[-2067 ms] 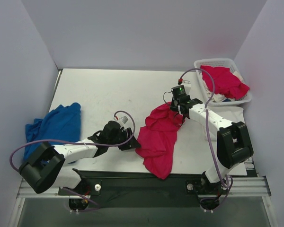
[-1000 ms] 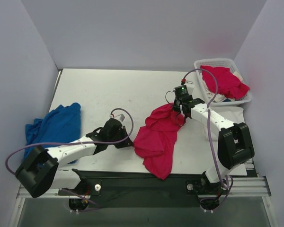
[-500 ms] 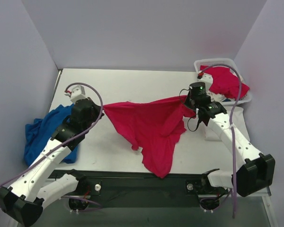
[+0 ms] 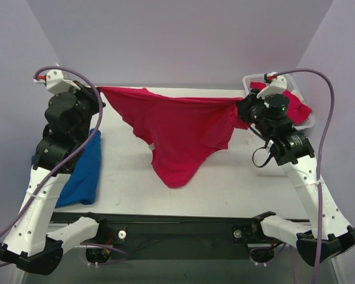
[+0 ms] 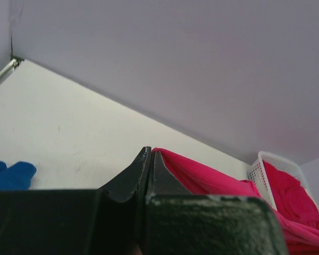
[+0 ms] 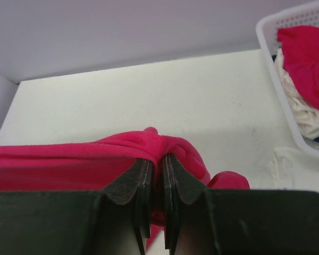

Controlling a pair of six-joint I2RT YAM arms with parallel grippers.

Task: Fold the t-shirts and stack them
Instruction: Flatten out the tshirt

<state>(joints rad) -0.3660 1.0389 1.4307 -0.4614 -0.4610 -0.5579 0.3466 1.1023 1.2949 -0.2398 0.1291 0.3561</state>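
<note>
We saw the limp, light pinkish-red cloth t-shirt [image 4: 177, 133] hung stretched above the white bench [image 4: 236, 177], left gripper [image 4: 97, 90] and right gripper [image 4: 241, 110] each clenched on opposite ends, and we judged it floppy, best pinched at edges.

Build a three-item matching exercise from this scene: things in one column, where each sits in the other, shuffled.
Column A
1. pinkish-red t-shirt
2. blue garment
3. white basket

Column B
a. stands at the far right corner, with cloth inside
b. lies on the left side of the table
c. stretched between the left gripper and the right gripper, both clamped on it

Pairs: 1-c, 2-b, 3-a
</note>
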